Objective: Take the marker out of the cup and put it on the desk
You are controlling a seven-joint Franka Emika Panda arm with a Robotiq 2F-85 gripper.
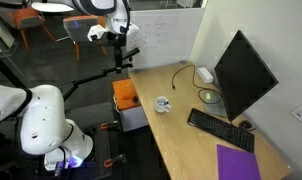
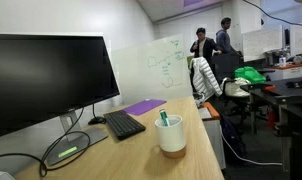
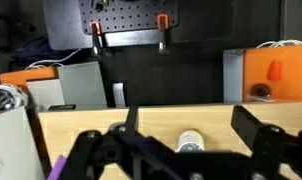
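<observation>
The fingers [image 3: 263, 142] gape, empty; they should centre above the cup [image 2: 172, 136] and close on the protruding green marker [image 2: 163, 118].

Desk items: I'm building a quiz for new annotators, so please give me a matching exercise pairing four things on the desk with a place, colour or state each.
Things:
1. marker
2. keyboard
3. sheet
4. cup

Descriptions:
a. white, near the desk edge
b. black, in front of the monitor
c. standing in the cup
d. purple, lying flat

Pairs: 1-c, 2-b, 3-d, 4-a
</observation>
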